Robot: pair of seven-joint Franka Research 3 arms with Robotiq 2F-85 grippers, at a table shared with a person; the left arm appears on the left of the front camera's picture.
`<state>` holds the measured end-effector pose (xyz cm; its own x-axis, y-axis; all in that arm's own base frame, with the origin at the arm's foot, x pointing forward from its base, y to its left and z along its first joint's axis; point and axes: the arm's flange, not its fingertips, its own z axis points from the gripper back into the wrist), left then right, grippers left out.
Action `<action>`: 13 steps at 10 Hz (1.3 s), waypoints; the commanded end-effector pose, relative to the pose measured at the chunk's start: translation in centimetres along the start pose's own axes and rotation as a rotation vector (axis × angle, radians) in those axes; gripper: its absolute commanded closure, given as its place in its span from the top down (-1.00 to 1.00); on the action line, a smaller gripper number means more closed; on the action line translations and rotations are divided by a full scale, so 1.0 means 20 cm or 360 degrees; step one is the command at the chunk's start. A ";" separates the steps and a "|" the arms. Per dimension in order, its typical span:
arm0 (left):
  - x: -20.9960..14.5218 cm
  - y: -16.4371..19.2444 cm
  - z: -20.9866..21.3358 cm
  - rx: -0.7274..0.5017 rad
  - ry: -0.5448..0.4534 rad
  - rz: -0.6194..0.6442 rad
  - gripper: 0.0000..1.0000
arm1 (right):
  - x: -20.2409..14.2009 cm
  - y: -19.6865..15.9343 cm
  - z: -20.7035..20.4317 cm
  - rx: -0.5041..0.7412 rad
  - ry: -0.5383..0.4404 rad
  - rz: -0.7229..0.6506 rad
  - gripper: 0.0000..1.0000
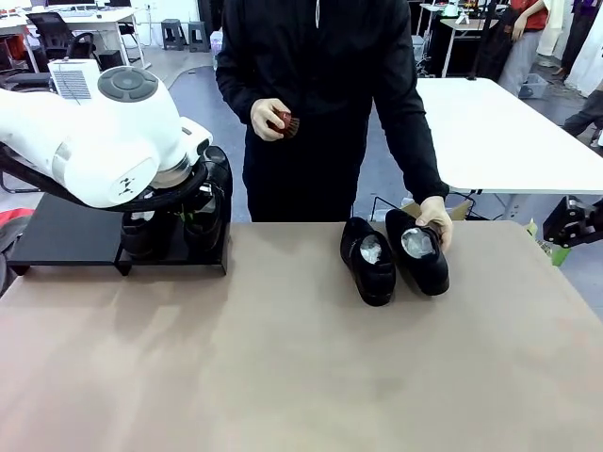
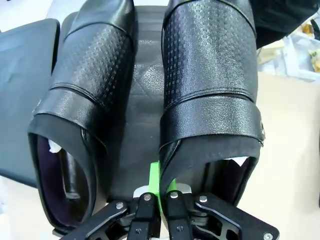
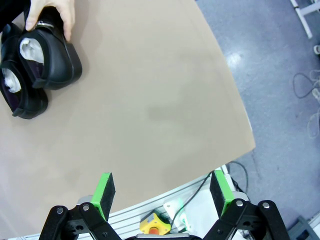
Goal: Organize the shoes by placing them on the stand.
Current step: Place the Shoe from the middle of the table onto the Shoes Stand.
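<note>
The left gripper (image 2: 161,176) is pinched shut on the collar of one shoe (image 2: 210,100), over the stand (image 2: 145,85). The right gripper (image 3: 162,187) gapes wide, holding nothing.

From the front we look across the tan surface (image 1: 283,358) at the person (image 1: 320,94) on its far side. Our left wrist camera sits tight against the shoes (image 2: 210,90) on the stand (image 2: 20,110), while the right wrist camera hangs high beyond the surface's edge, looking down past its tool (image 3: 161,175). It shares the other pair (image 3: 60,60) and the person's hand (image 3: 55,15) with the front view.
</note>
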<state>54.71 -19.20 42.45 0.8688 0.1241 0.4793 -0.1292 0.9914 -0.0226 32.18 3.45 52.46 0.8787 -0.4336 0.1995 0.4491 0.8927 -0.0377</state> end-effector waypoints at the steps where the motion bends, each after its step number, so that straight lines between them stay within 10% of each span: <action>1: 0.00 -0.02 -0.02 0.0037 -0.0013 0.0007 -0.69 | -0.01 0.00 -0.01 0.0004 -0.0002 -0.0002 1.00; 5: 0.05 -0.02 -0.04 0.0094 -0.0062 0.0055 0.86 | -0.01 0.00 -0.01 0.0004 -0.0002 -0.0002 1.00; 13: 0.00 -0.02 0.17 0.0053 -0.0048 0.0015 1.00 | -0.01 0.00 -0.01 0.0004 -0.0002 -0.0002 1.00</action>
<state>52.00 -19.37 46.37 0.8528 0.1353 0.5044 -0.1649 0.9862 0.0143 32.17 3.46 52.45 0.8788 -0.4336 0.1993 0.4490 0.8927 -0.0379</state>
